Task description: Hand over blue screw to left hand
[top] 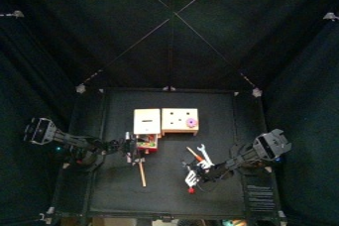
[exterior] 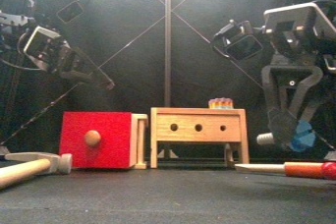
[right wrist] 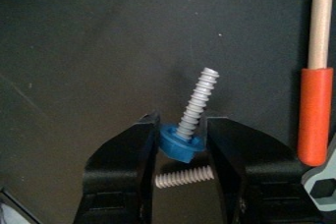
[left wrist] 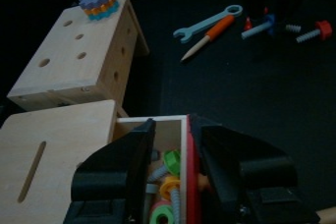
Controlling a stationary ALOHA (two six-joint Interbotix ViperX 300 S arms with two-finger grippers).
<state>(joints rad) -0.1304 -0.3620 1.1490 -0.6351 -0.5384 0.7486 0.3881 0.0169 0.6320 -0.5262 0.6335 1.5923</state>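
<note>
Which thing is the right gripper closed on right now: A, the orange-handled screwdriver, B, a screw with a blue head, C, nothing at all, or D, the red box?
B: in the right wrist view the right gripper has its jaws pressed on either side of the blue screw, whose grey threaded shaft sticks up above them.

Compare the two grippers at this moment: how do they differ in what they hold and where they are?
The right gripper has its fingers closed on the blue screw, grey shaft sticking out; the left gripper is open and holds nothing. The right gripper hangs near the screwdriver; the left gripper hovers over the red box of small parts. Both are black with two fingers.
</note>
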